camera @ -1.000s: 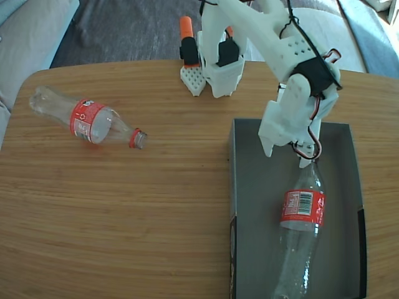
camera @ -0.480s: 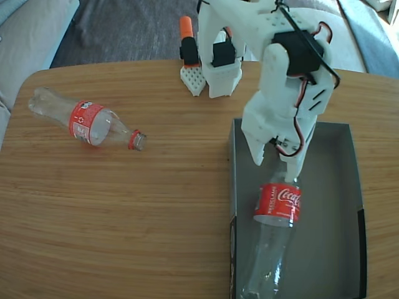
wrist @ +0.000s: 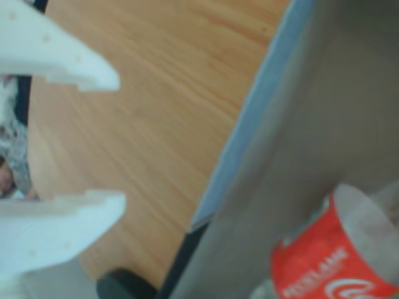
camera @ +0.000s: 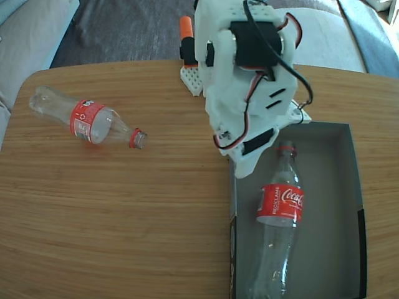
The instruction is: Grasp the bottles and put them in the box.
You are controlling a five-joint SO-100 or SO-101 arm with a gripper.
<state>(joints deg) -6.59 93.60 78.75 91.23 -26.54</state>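
One clear Coca-Cola bottle [camera: 279,218] with a red label lies lengthwise in the dark grey box [camera: 336,187], neck toward the far end. The wrist view shows its red label [wrist: 324,268] and the box wall [wrist: 262,156]. A second bottle [camera: 87,122] lies on its side on the wooden table at the far left, neck pointing right. My gripper [wrist: 115,137] is open, with nothing between its white fingers. It hangs over the table just left of the box. In the fixed view one fingertip shows at the box's left edge.
The arm's white base [camera: 215,68] and an orange-tipped part [camera: 187,34] stand at the table's far edge. A grey sofa and rug lie beyond the table. Bare wood [camera: 124,218] stretches between the loose bottle and the box.
The gripper let go of the bottle, which now lies in the box. The arm rose and swung left, away from the box toward the table's middle. The far-left bottle stayed put.
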